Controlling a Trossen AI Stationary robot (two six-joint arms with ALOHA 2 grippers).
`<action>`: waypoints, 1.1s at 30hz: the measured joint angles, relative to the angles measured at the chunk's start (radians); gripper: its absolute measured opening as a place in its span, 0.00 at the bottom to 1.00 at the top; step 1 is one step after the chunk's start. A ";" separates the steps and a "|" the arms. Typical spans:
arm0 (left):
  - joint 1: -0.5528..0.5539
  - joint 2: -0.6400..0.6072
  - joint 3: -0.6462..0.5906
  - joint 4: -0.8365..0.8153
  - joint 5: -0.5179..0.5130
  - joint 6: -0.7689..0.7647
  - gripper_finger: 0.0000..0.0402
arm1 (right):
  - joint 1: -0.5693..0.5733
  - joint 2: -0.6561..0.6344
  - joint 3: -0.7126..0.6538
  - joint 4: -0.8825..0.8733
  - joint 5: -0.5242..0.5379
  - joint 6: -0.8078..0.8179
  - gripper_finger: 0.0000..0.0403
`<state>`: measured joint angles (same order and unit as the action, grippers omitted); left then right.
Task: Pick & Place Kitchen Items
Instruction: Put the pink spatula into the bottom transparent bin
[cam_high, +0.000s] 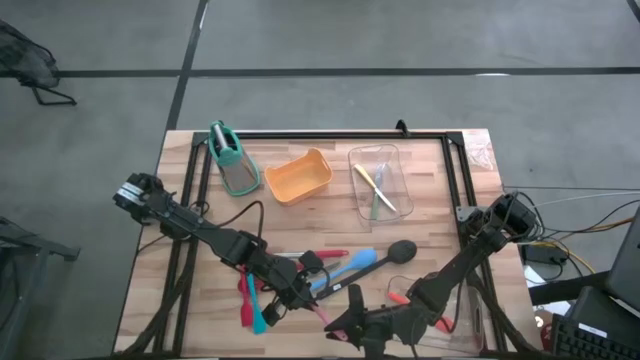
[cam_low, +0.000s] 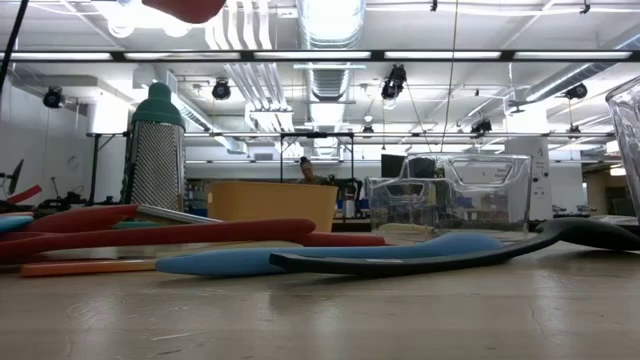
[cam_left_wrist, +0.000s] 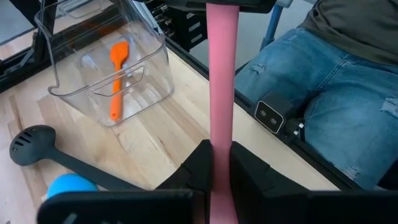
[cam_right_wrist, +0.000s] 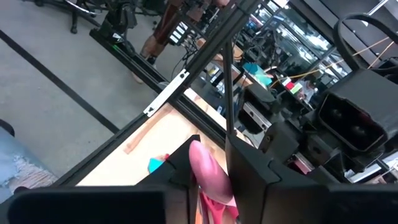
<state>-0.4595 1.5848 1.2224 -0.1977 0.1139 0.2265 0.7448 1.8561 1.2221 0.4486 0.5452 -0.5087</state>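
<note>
Now left (cam_left_wrist: 221, 165) gripper clamps pink spatula (cam_left_wrist: 222, 81), right gripper's fingers around it but not yet closed (above table front edge)

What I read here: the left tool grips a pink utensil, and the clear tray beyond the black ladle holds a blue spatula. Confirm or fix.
One slip: the left tool grips the pink utensil, but the clear tray beyond the black ladle holds an orange spatula, per the left wrist view.
</note>
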 joint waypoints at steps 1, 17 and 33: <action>0.000 0.000 0.000 0.001 0.000 0.000 0.09 | 0.000 0.000 0.000 -0.001 0.000 0.003 0.18; -0.001 0.003 -0.002 -0.004 -0.001 -0.002 0.13 | -0.003 -0.004 0.003 -0.026 0.017 0.013 0.07; -0.001 -0.026 0.002 0.078 -0.099 -0.070 0.34 | -0.008 0.001 0.095 -0.337 0.075 0.206 0.07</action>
<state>-0.4603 1.5586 1.2243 -0.1194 0.0152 0.1564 0.7372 1.8569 1.3170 0.1117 0.6204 -0.3028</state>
